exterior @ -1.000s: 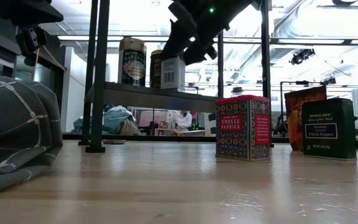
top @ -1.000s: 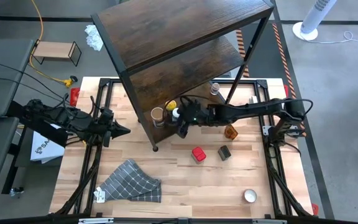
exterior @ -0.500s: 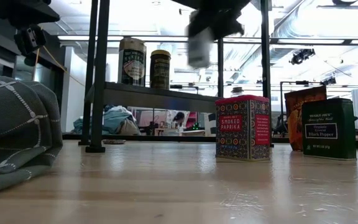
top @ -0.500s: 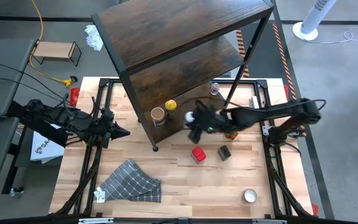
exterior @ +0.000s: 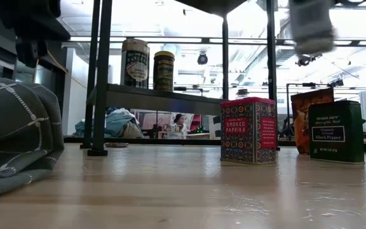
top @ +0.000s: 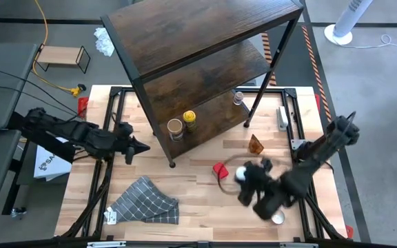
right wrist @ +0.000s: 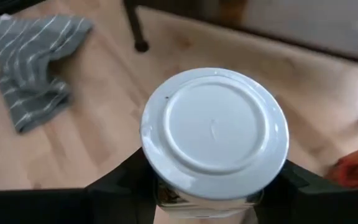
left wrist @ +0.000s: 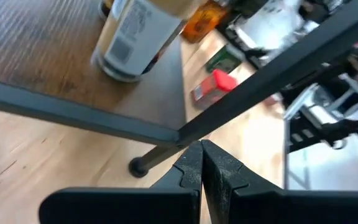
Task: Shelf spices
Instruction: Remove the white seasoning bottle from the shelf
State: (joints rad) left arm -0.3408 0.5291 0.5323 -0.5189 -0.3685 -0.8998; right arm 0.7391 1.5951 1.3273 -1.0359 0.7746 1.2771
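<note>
My right gripper (top: 243, 178) hovers over the table's near right part, shut on a white-lidded spice jar (right wrist: 215, 134), which shows blurred high in the low view (exterior: 310, 25). My left gripper (top: 142, 147) is shut and empty, left of the shelf's front leg (top: 172, 164). The dark wood shelf (top: 185, 41) stands on the far middle of the table. Two jars stand on its lowest board, one tan-lidded (top: 175, 127) and one yellow-lidded (top: 189, 118). The red paprika tin (exterior: 248, 130), a dark pepper tin (exterior: 335, 131) and an amber pouch (top: 256, 145) stand on the table. My right gripper pinches the jar's body just under the white lid (right wrist: 166, 186), one finger (right wrist: 120, 183) on each side. The fingers come from above, slanting down, and the lid faces the wrist camera. The jar is lifted clear, high above the table and about upright.
A grey checked cloth (top: 145, 201) lies crumpled at the near left. A small round tin (top: 277, 218) sits near the table's near right corner, beside my right arm. A small jar (top: 238, 98) stands by the shelf's far right leg. Bare wood shows between the cloth and the red tin.
My right gripper has drawn the white-lidded jar off the shelf's lowest board and carried it in a fast swing toward the table's near right, past the red and dark tins, after closing on it. The other jars on the board stayed put.
</note>
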